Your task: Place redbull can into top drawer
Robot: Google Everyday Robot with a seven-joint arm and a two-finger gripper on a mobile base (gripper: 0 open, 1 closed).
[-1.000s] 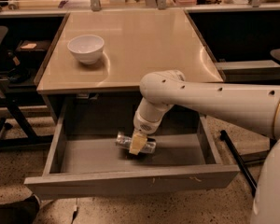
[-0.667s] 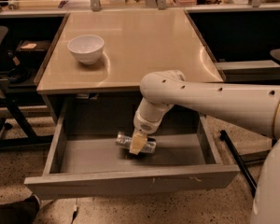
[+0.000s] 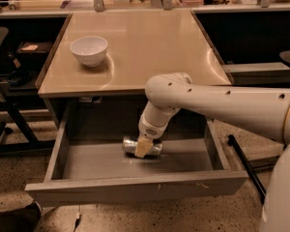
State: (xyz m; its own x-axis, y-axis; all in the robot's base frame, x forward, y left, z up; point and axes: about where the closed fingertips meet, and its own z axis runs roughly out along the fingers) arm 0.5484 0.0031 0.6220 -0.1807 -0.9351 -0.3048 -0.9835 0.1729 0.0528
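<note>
The redbull can [image 3: 130, 145] is a small silver can lying on its side on the floor of the open top drawer [image 3: 87, 163], near the drawer's middle. My gripper [image 3: 143, 148] reaches down into the drawer from the right. It sits over the can's middle and covers part of it. The can's two ends show on either side of the gripper. The drawer is pulled far out from under the desk, and its flat front panel [image 3: 135, 187] faces me.
A white bowl [image 3: 89, 50] stands on the tan desk top [image 3: 150, 47] at the back left. A dark chair [image 3: 2, 81] stands left of the desk. My white arm [image 3: 217, 103] crosses over the drawer's right side. A black pole [image 3: 244, 163] leans at the right.
</note>
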